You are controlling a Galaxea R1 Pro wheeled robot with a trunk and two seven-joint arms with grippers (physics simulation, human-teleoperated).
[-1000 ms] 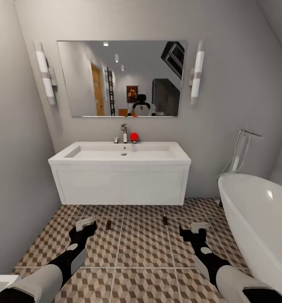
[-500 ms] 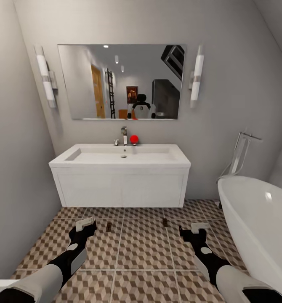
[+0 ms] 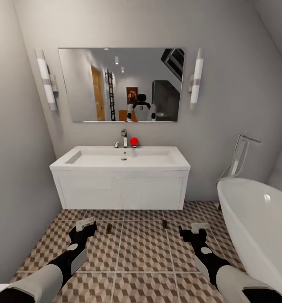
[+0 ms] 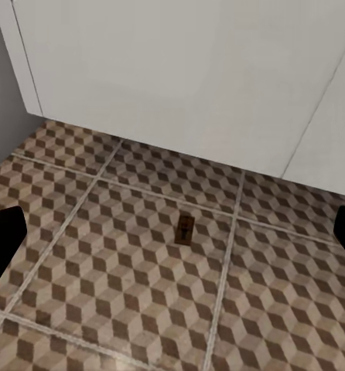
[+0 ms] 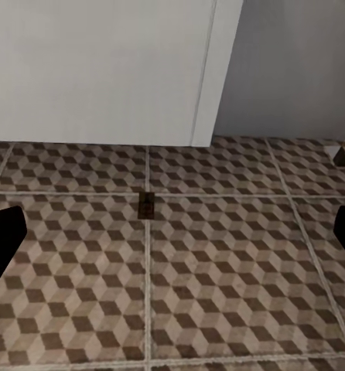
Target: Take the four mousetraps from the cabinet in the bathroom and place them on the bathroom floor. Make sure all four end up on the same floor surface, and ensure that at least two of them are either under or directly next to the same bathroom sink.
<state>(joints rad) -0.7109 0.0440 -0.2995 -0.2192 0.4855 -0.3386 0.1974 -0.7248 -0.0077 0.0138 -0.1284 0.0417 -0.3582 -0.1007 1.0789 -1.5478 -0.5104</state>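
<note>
Two small brown mousetraps lie on the cube-patterned bathroom floor (image 3: 143, 252) just in front of the white sink vanity (image 3: 121, 191). One mousetrap (image 3: 109, 228) is right of my left gripper (image 3: 86, 224); the other mousetrap (image 3: 165, 223) is left of my right gripper (image 3: 194, 229). Both grippers hover well above the tiles, open and holding nothing. The left wrist view has a trap (image 4: 185, 228) ahead between the dark fingers (image 4: 4, 239). In the right wrist view a trap (image 5: 147, 205) lies on a grout line. The cabinet is out of view.
A white bathtub (image 3: 259, 219) with a chrome floor tap (image 3: 241, 153) takes up the right side. A grey wall (image 3: 14, 189) closes the left. A mirror (image 3: 122, 84) hangs above the basin (image 3: 124, 158), with a red ball (image 3: 134, 141) by the tap.
The whole head view has shifted: sink and mirror sit a little lower and smaller, so the camera moved. Both arms and the two traps keep their places.
</note>
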